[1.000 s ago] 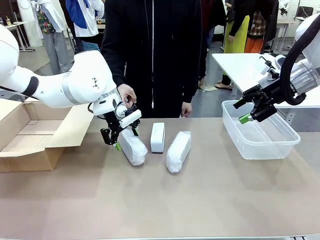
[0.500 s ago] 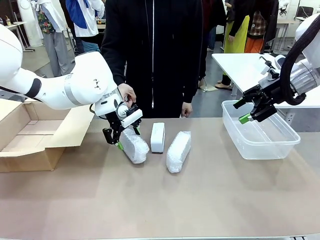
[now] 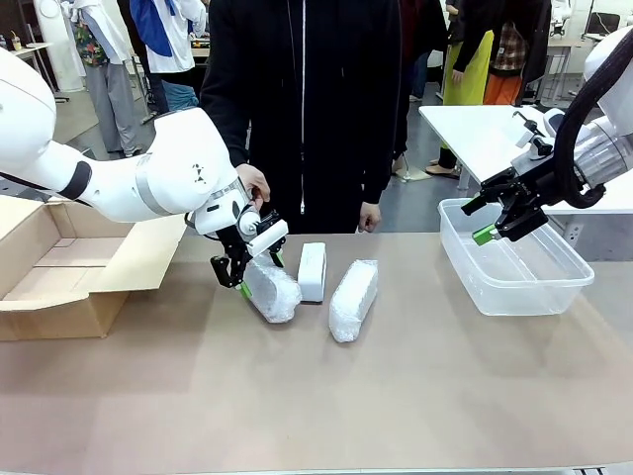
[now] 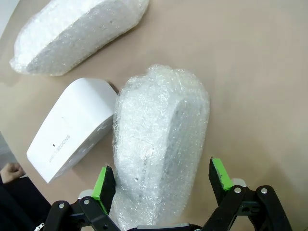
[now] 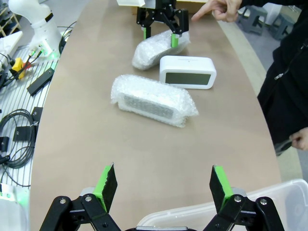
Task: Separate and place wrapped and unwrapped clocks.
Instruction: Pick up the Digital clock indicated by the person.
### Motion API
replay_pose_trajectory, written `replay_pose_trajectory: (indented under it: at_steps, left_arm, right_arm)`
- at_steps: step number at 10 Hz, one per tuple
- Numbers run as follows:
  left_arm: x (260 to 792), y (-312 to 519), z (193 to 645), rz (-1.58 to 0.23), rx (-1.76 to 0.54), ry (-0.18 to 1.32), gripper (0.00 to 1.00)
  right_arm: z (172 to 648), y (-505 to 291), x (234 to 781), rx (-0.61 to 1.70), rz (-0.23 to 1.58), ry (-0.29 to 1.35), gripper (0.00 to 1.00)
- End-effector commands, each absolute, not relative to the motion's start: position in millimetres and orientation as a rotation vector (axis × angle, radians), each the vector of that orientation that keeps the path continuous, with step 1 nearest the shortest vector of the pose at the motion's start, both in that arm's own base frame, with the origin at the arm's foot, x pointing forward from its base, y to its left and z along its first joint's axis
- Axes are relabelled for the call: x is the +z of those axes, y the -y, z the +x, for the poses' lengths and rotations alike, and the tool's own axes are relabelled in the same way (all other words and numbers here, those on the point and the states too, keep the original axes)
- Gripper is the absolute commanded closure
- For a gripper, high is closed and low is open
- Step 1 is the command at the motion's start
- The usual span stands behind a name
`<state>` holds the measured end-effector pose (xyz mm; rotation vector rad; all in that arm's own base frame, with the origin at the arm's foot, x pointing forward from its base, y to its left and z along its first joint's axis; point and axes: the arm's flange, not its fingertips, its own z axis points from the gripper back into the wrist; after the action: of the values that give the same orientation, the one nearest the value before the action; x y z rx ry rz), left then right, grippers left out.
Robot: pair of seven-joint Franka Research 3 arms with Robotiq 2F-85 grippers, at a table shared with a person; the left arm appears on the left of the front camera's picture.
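Sorting status: not started, in my judgement. All three clocks lie in a row at mid-worktop (image 3: 415, 396), none in a container. At far left an open cardboard box (image 3: 59, 267) sits on the worktop edge, and no clock shows in the part of it that is visible. Next, the left gripper (image 3: 257, 275) is down at the far end of the left wrapped clock (image 3: 269, 289). Its jaws are spread wide on either side of the bundle, and no squeeze on the wrap is evident. That bundle's long axis runs diagonally, far-left to near-right. Just beside it stands the bare clock (image 3: 312, 271) on its long edge. Its long axis points across the worktop toward the person, and its dark face is turned to the robot's right. The right wrapped clock (image 3: 353, 299) lies slightly apart, its long axis leaning near-left to far-right. At right, the clear plastic tub (image 3: 554, 297) holds nothing. The right gripper (image 3: 485, 220) hangs above the tub's near-left rim, fully open and empty. Remaining: all three placements, probably starting with the left bundle.
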<state>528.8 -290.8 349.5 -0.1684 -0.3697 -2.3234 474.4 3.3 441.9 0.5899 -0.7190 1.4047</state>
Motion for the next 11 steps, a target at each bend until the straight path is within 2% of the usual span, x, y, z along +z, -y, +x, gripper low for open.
replay_pose_trajectory:
  at_steps: [1,5,11]
  left_arm:
    - [345.8,288.1,533.7,-0.142,-2.348,0.364,0.00]
    - [348.6,284.1,528.7,-0.085,-2.308,0.297,0.00]
    - [353.5,285.5,521.1,-0.132,-2.273,0.251,0.00]
  right_arm:
    - [476.2,-4.3,440.1,1.399,0.607,0.747,0.00]
    - [476.2,-4.3,440.1,1.399,0.607,0.747,0.00]
    - [476.2,-4.3,440.1,1.399,0.607,0.747,0.00]
